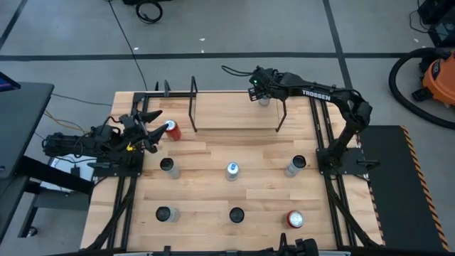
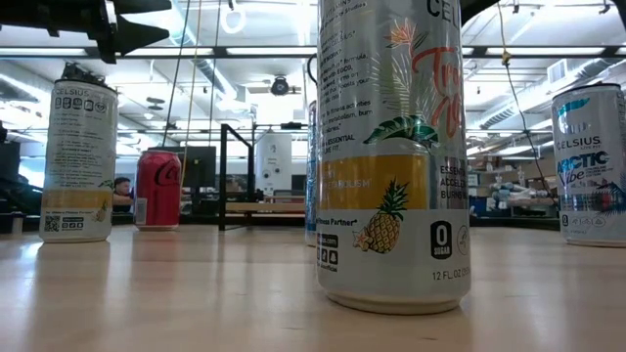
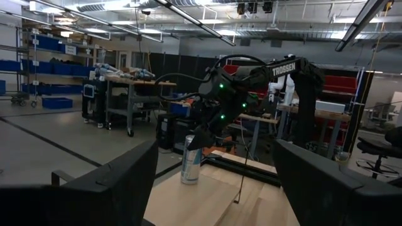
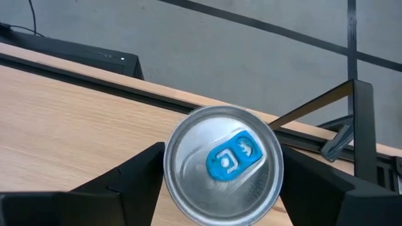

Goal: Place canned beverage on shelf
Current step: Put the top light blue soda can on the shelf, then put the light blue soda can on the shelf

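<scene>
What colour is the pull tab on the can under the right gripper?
Blue, on the can; the right wrist view shows it best.

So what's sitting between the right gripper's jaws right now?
A silver can with a blue tab, seen from straight above in the right wrist view. The right gripper hangs over it at the shelf's right end.
</scene>
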Available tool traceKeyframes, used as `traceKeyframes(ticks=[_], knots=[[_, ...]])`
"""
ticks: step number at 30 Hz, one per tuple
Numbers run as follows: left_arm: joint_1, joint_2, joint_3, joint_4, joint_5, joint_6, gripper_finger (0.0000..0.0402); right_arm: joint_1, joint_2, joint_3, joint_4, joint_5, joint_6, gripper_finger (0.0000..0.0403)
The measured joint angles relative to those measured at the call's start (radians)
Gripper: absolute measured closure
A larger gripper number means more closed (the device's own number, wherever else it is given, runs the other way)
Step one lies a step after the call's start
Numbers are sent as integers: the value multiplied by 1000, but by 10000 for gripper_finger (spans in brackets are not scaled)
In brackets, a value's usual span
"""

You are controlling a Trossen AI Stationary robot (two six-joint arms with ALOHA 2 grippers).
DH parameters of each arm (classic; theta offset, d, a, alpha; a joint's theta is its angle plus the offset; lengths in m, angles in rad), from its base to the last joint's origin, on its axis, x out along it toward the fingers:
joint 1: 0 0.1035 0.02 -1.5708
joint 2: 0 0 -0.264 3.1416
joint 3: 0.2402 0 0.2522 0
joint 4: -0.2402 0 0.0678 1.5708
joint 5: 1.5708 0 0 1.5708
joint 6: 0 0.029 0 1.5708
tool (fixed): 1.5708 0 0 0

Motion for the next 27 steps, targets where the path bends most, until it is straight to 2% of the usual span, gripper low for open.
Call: traceKeyframes(ticks=[8, 22, 27], knots=[[0, 0, 0, 0, 0, 1, 86, 0, 0, 0, 1, 1, 0, 97], [0, 0, 0, -1, 0, 1, 86, -12, -34, 11, 5, -4, -46, 97], [0, 0, 0, -2, 0, 1, 86, -24, -62, 11, 5, -88, -111, 97]])
